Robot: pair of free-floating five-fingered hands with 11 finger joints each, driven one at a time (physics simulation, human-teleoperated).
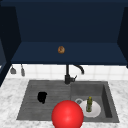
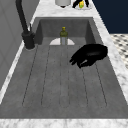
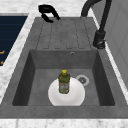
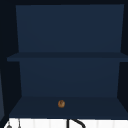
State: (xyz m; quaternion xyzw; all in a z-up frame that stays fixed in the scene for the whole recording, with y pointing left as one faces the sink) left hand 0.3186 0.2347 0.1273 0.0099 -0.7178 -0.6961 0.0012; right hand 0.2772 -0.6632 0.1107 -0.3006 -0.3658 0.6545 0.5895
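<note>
- Leftmost, against the tiled wall: two small utensils (image 1: 13, 70) hanging under the dark cabinet, too small to identify.
- Next, over the ribbed drainboard (image 1: 30, 106): left hand (image 1: 42, 97), palm down, hovering just above the grooves near the front edge; fingers seemingly half curled, closed around nothing.
- From the left side view: same hand, fingertips pointing toward the wall, nothing under or between them.
- Further right, on the lowest cabinet shelf (image 1: 100, 53): a small brown rounded thing (image 1: 61, 49), alone, well above the sink.
- Below that: black faucet (image 1: 67, 75) at the back rim, spout arching toward the basin.
- Near the front rim, at about the middle: a large red ball (image 1: 67, 115), apart from the hand.
- Right of the ball, in the basin (image 1: 107, 100): white plate (image 1: 97, 111) lying flat on the floor, just beside the drain (image 1: 78, 101).
- On that plate: green bottle (image 1: 89, 103) with a yellow cap, upright.
- As for progress: nothing grasped yet; bottle and plate untouched, well apart from the hand, with part of the drainboard between.
</note>
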